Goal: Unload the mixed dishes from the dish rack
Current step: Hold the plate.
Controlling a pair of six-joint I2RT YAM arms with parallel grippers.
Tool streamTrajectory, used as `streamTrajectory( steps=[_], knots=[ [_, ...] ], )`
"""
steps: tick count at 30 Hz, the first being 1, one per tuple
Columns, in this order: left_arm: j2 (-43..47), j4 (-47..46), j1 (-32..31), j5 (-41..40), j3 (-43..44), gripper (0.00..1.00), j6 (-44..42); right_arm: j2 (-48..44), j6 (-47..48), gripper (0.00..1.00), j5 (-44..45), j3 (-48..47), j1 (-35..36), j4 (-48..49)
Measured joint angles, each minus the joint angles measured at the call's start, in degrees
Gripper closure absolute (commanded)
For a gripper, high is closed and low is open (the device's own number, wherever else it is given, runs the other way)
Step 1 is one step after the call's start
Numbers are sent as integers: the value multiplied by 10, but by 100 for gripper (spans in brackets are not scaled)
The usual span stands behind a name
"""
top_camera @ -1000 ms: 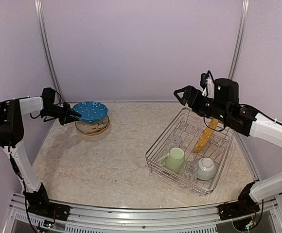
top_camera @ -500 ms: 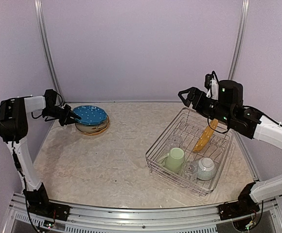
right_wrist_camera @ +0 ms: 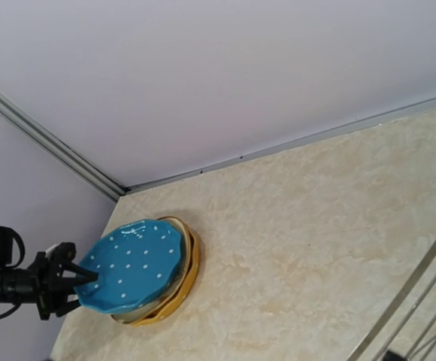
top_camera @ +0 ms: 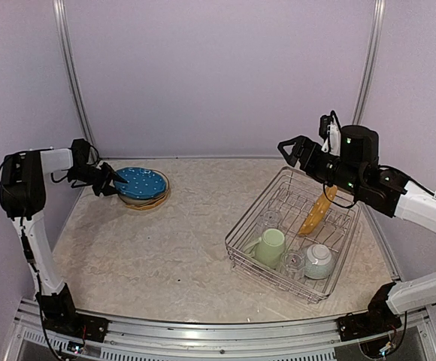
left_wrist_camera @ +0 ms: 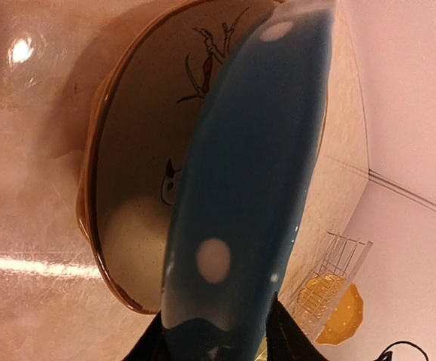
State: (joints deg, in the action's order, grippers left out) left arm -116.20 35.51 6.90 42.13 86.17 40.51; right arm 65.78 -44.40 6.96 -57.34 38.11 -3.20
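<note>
My left gripper point(top_camera: 111, 183) is opening on the near rim of the blue plate point(top_camera: 141, 180), which lies tilted on the cream floral plate point(left_wrist_camera: 139, 150) at the far left. In the left wrist view my gripper point(left_wrist_camera: 218, 350) is opening around the blue plate point(left_wrist_camera: 248, 165). The right wrist view shows the blue plate point(right_wrist_camera: 131, 263) over a yellow dotted plate point(right_wrist_camera: 192, 265). My right gripper point(top_camera: 287, 147) is open and empty above the dish rack's point(top_camera: 293, 197) far corner. The rack holds an upright yellow dotted plate point(top_camera: 317, 210), a pale green mug point(top_camera: 270, 247), a clear glass point(top_camera: 269, 219) and a small bowl point(top_camera: 319, 260).
A second clear glass point(top_camera: 293, 262) stands in the rack beside the bowl. The back wall and left wall stand close behind the plate stack. The rack point(left_wrist_camera: 338, 252) and its yellow plate point(left_wrist_camera: 338, 312) show far off in the left wrist view.
My left gripper has lowered the blue plate from above the stack down onto the cream floral plate. My right gripper has drifted slightly right.
</note>
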Motion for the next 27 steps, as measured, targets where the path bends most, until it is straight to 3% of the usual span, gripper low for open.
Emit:
streamTrajectory(
  steps=[5,10,16,27],
  knots=[
    [3,12,-6,-33,16,44,-19,0,0,9,0,0,0,0],
    [3,41,-10,-67,33,37,-31,-3,0,9,0,3,0,-1],
    [3,66,-12,-99,43,16,-42,-4,0,9,0,3,0,-1],
    [5,78,-26,-127,58,6,-50,-4,9,9,3,2,-2,-12]
  ],
)
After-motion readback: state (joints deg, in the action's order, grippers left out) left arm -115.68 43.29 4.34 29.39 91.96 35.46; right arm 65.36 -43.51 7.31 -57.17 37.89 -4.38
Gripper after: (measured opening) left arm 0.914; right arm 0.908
